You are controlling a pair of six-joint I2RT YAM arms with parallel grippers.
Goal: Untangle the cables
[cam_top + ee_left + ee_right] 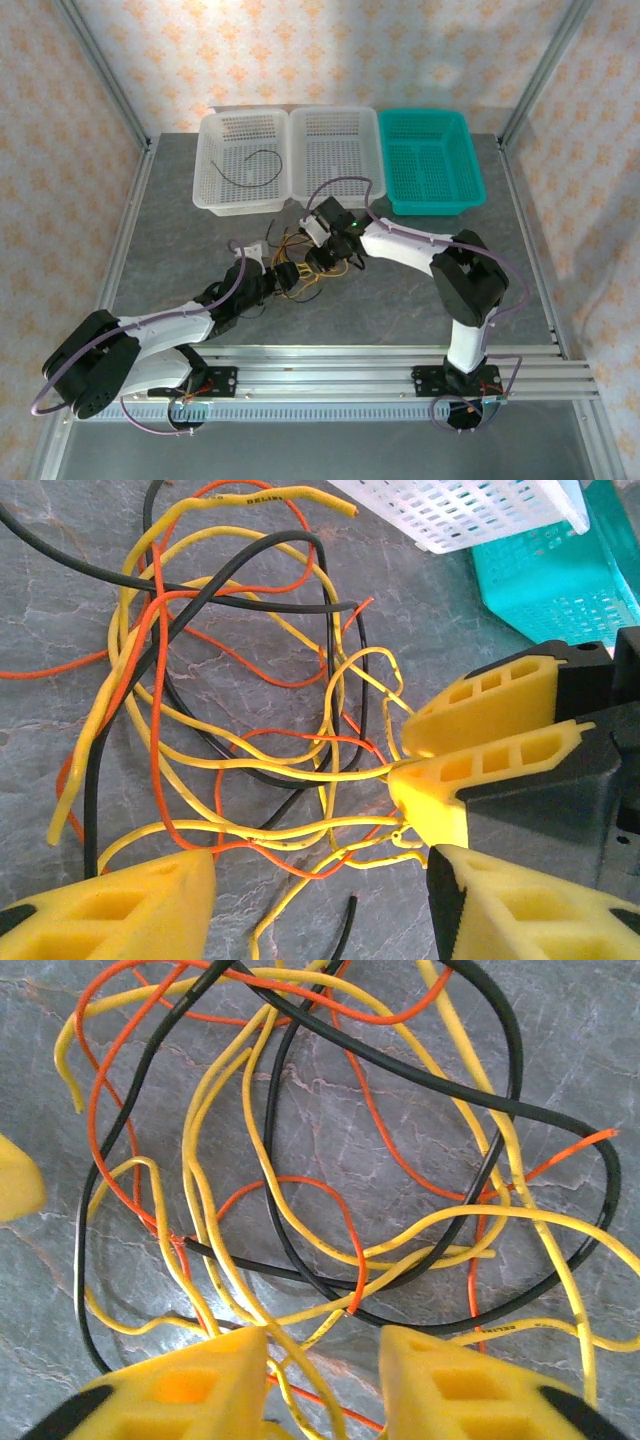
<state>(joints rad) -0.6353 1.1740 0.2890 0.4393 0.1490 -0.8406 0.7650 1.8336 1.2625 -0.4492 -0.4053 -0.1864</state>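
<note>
**Two arms close in on a knot of wires**

At the near edge of the grey, marbled table (170, 240), both arm bases sit bolted to an aluminium rail (340, 365). The left arm (150, 335) lies low and reaches to the right. The right arm (465, 280) rises to an elbow and folds back to the left, so the two wrists meet near the middle of the table.

There the cables (250, 765) lie flat on the table in one loose tangle, with yellow, orange and black strands looped over and under each other. The left gripper (320, 865) hovers at the near-left side of the tangle. Its yellow fingers are part-way open, and a few strands run across the table between them.

The right gripper (323, 1335) faces it from the far-right side, just beside it. Its fingers stand part-way apart, with bare table showing in the gap and several yellow strands passing through. Whether the pads touch those strands cannot be told.

Beyond the tangle, three baskets stand side by side, touching. The left white basket (215, 190) holds a lone black wire (255, 168), curved on its floor. Next come the middle white basket (335, 195) and, on the right, the teal basket (475, 180).
</note>
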